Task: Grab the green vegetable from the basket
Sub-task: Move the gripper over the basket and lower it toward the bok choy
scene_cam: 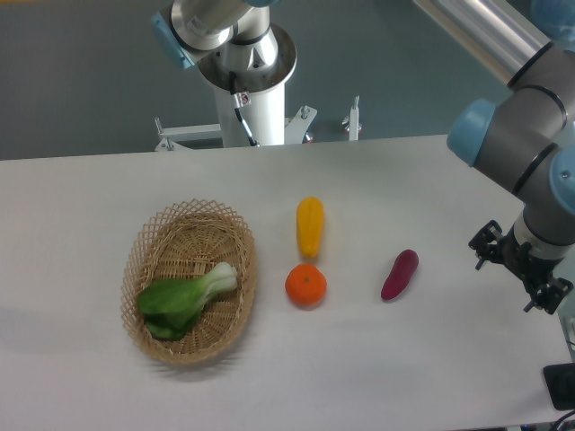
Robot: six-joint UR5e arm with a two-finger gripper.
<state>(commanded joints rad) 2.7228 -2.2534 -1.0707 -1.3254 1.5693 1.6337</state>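
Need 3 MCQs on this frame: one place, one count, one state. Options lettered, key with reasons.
1. Where does the green vegetable lie?
A. inside the basket
B. on the table beside the orange
C. in the hand

2. How many items lie on the table outside the basket?
A. one
B. three
C. five

3. What is the hand doing?
A. gripping the green vegetable
B. holding nothing, at the right edge
C. pressing on the basket

Key:
1 A, it rests in the basket.
2 B, the yellow vegetable, the orange and the purple vegetable.
3 B, it is far from the basket with nothing in it.
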